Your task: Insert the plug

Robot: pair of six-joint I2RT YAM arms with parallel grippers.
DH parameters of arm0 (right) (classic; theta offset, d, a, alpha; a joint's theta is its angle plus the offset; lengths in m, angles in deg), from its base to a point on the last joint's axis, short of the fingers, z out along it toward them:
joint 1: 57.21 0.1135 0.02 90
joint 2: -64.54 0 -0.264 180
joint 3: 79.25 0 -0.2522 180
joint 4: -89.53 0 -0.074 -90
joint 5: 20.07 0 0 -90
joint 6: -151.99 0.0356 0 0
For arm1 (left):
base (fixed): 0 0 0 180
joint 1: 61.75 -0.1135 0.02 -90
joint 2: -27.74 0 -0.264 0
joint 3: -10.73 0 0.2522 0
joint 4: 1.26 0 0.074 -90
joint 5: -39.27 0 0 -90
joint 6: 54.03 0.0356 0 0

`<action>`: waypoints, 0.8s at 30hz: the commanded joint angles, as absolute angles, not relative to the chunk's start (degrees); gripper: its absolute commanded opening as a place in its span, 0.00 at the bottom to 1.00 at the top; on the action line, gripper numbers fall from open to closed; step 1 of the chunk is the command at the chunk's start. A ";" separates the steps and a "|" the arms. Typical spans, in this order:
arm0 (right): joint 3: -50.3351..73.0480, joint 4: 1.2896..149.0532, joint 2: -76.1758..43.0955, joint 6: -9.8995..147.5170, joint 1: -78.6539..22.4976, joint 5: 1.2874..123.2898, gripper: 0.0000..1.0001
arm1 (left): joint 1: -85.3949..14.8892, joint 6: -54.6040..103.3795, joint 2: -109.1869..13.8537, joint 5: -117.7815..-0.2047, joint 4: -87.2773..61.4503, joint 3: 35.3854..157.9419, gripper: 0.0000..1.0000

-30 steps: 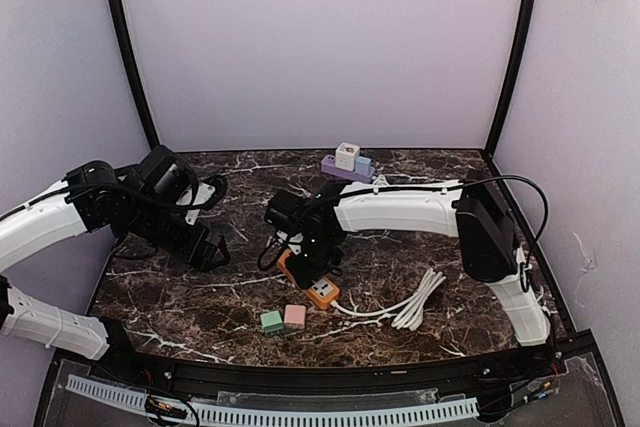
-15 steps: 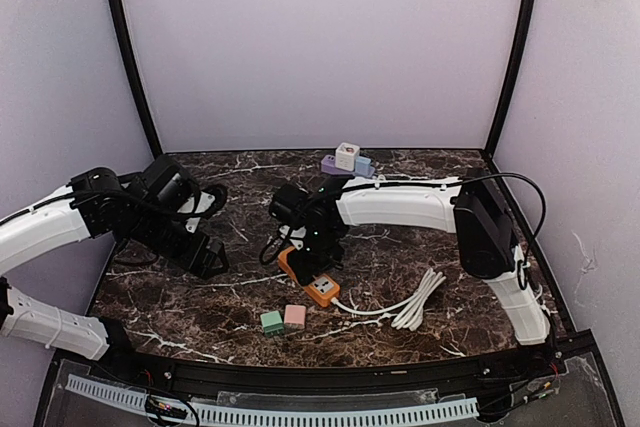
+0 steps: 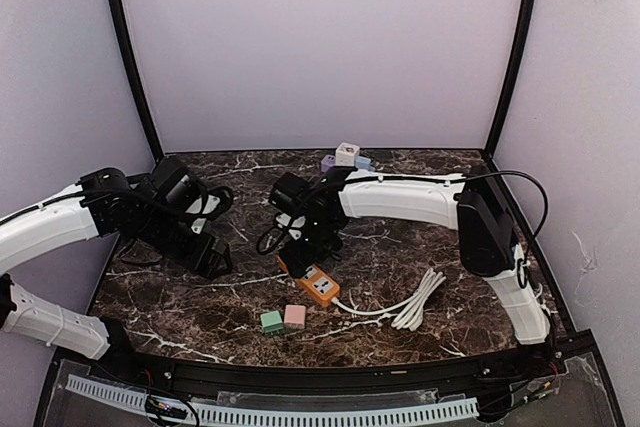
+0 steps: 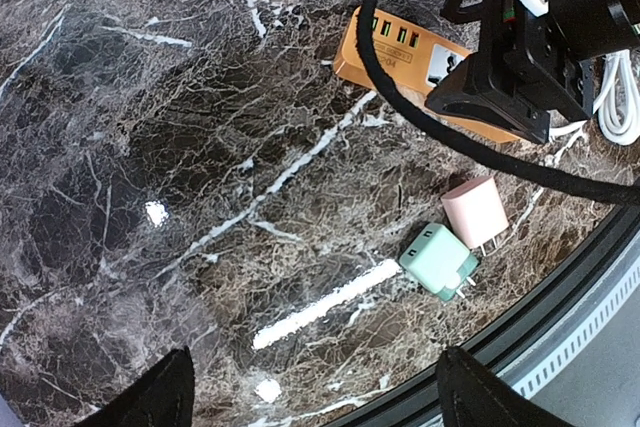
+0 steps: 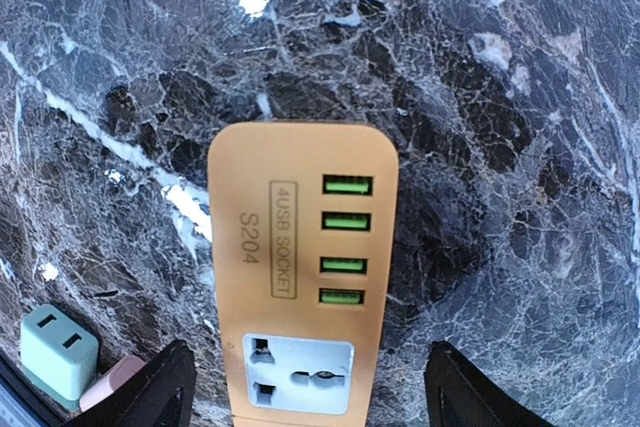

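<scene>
The orange power strip [image 3: 312,282] lies flat on the marble table, with four green USB ports and a white socket facing up [image 5: 300,277]. It also shows in the left wrist view [image 4: 400,47]. My right gripper [image 3: 300,237] hangs open over the strip, its jaws wider than the strip and on either side of the socket end [image 5: 310,397]. A green plug [image 3: 271,322] and a pink plug [image 3: 295,316] lie side by side near the front edge, both seen in the left wrist view [image 4: 438,260] [image 4: 476,212]. My left gripper [image 3: 210,257] is open and empty [image 4: 315,402], left of the plugs.
A white coiled cable [image 3: 415,302] runs from the strip to the right. A purple strip with white and blue plugs [image 3: 345,159] stands at the back. The table's front rail [image 4: 570,347] is just beyond the plugs. My right arm's black cable [image 4: 400,97] loops above the strip.
My left gripper has moved down a little. My right gripper has shifted slightly back along the strip, uncovering more of its near end.
</scene>
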State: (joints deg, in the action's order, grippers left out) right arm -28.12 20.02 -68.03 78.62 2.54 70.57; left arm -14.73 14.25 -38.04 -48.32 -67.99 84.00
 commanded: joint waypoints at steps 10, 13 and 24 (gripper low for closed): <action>-26.65 20.81 -56.88 76.80 -0.82 73.62 0.98 | -13.75 9.45 -41.10 -57.00 -62.72 78.94 0.85; -23.51 21.85 -53.47 76.24 -1.51 73.79 0.99 | -11.91 8.59 -43.30 -58.25 -61.93 78.97 0.84; -15.13 23.40 -45.71 76.58 -2.34 80.43 0.99 | -4.42 -5.68 -50.86 -56.98 -61.45 79.04 0.78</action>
State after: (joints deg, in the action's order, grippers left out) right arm -17.52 22.18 -48.08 75.80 -1.87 75.62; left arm -6.38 2.58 -50.24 -57.76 -61.61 79.78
